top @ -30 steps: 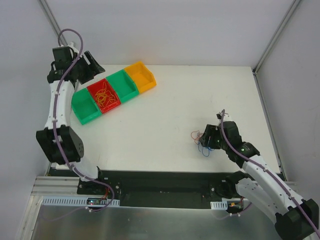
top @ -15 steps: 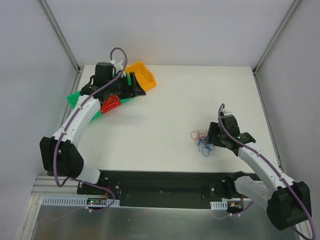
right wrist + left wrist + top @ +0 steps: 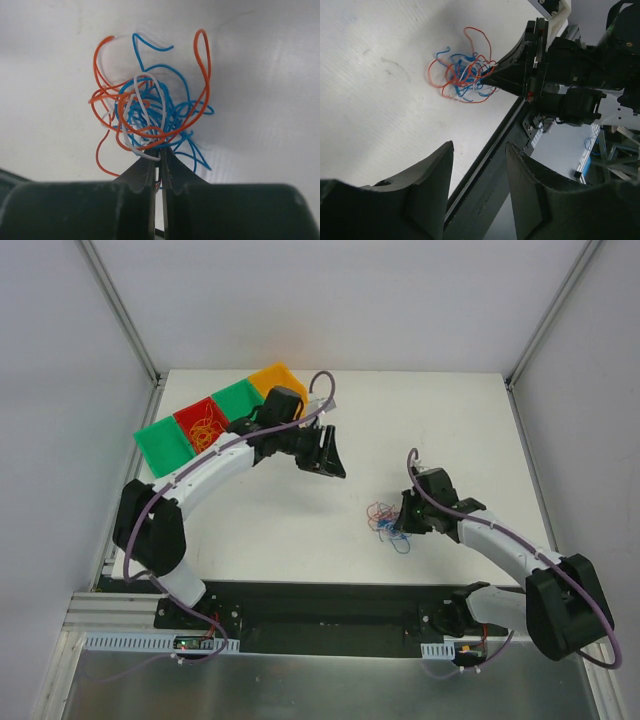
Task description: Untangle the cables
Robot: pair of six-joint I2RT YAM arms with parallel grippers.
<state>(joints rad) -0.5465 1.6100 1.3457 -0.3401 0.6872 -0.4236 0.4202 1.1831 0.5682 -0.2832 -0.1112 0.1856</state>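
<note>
A tangled clump of hair-thin orange, blue and white wires [image 3: 150,112] was seen lying on the white bench [image 3: 450,420], right of centre and towards the near edge. The right tool [image 3: 159,152] was pressed together on the clump's right side, with a few strands pinched between its black tips. The left tool [image 3: 480,147] was held over the middle of the bench, its two dark fingers spread apart with nothing between them, aimed at the clump but not touching it. The step in hand was judged to be anchoring the tangle so that a strand could be drawn out. The next move would call for the left tool to be brought in and closed on a single outer loop, without the whole clump being dragged.
</note>
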